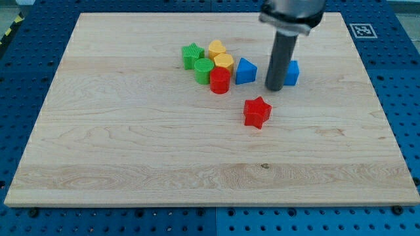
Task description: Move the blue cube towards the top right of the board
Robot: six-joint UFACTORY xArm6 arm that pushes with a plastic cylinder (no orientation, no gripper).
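My tip [275, 88] is down on the pale wooden board [131, 151], pressed against the view's left side of the blue cube [291, 73], which the dark rod partly hides. That cube sits right of centre in the upper half of the board, still well short of the top right corner. There are no jaws on this arm, just the straight rod, so nothing is gripped; contact is by the rod's side alone.

Just to the view's left of my tip sits the blue triangular block [245, 71], apart from the cube with the rod between them. Further left is a tight cluster: the red cylinder [220, 81] touching the yellow block [224, 63], a second yellow block [216, 49] above it, the green cylinder [203, 70] and the green star-shaped block [191, 56] at the cluster's left edge. The red star-shaped block [256, 112] stands alone below my tip, clear of everything. No container shows on the board; every block rests directly on the wood.
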